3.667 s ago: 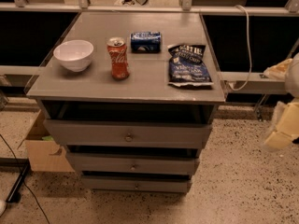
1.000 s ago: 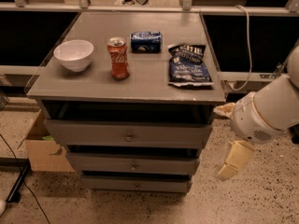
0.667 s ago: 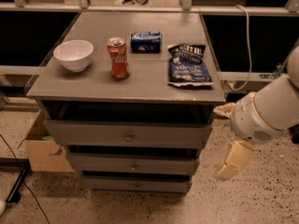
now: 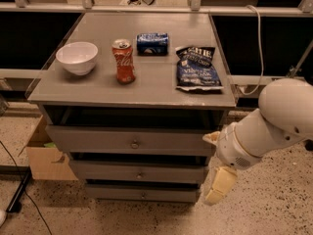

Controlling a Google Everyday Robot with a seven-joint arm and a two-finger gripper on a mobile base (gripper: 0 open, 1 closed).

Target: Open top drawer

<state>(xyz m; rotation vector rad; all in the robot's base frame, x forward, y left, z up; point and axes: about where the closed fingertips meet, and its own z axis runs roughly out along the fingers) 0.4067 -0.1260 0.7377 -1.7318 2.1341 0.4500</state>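
The top drawer (image 4: pixel 98 140) is the widest grey front of the cabinet, with a small round metal knob (image 4: pixel 134 143) at its centre. It sits in line with the cabinet frame, with a dark gap above it. My gripper (image 4: pixel 215 163) is at the cabinet's right front corner, level with the top and middle drawers, well right of the knob. Its two cream fingers stand apart, one near the top drawer's right end (image 4: pixel 211 137) and one lower (image 4: pixel 220 184). It holds nothing.
On the cabinet top (image 4: pixel 156 89) stand a white bowl (image 4: pixel 77 57), a red soda can (image 4: pixel 123 61), a blue soda can on its side and a chip bag (image 4: pixel 197 68). Two narrower drawers (image 4: pixel 139 174) lie below. A cardboard box (image 4: pixel 44 155) sits on the floor at the left.
My arm and gripper have moved left and down, from beside the cabinet to its right front corner. The drawers and tabletop items have not moved.
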